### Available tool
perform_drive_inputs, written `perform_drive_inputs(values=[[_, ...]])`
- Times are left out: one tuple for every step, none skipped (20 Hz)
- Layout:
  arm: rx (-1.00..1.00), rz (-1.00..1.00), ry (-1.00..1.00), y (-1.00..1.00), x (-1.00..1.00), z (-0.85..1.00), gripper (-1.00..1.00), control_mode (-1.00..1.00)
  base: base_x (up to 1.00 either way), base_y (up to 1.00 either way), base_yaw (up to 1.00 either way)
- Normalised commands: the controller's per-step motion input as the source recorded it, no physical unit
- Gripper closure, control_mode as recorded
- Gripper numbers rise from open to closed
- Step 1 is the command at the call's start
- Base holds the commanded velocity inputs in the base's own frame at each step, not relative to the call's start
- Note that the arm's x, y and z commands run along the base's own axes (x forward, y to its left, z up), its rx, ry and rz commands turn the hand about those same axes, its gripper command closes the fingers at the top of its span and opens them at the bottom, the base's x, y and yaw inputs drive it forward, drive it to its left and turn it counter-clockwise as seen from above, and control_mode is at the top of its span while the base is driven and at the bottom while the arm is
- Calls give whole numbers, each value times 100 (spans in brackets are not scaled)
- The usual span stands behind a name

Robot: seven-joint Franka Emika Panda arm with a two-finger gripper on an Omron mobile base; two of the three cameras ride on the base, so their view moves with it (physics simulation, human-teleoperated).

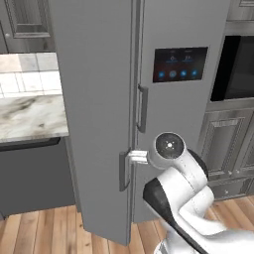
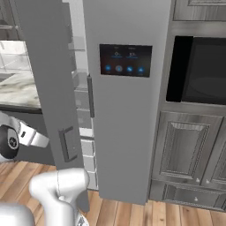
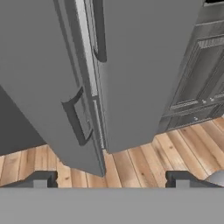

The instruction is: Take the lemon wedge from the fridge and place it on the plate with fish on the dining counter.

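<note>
The grey fridge stands straight ahead. Its left door is swung partly open, and glass shelves show through the gap. My gripper is open with nothing between its fingers. It sits well back from the left door's bar handle. The lemon wedge, the plate, the fish and the dining counter are out of view.
A dark built-in oven and dark grey panelled cabinets stand right of the fridge. A marble worktop backed by white tiles lies to the left. Wooden floor runs in front.
</note>
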Motion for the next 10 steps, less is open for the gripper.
perform_drive_inputs(values=[[9,0,0,-100,-42,100,-100,-100,0,0,0],[12,0,0,-100,-26,100,-100,-100,0,0,0],[16,0,0,-100,-14,100,-100,-100,0,0,0],[23,2,0,-100,0,100,-100,-100,0,0,0],[29,3,9,-100,0,100,-100,-100,0,0,0],[35,9,18,-100,7,100,-100,-100,0,0,0],[37,17,21,-95,1,100,-100,-100,0,0,0],[38,23,25,-77,0,100,-100,-100,0,0,0],[35,30,24,-63,0,96,-100,-100,0,0,0],[17,26,0,-35,0,53,-100,-100,0,0,0]])
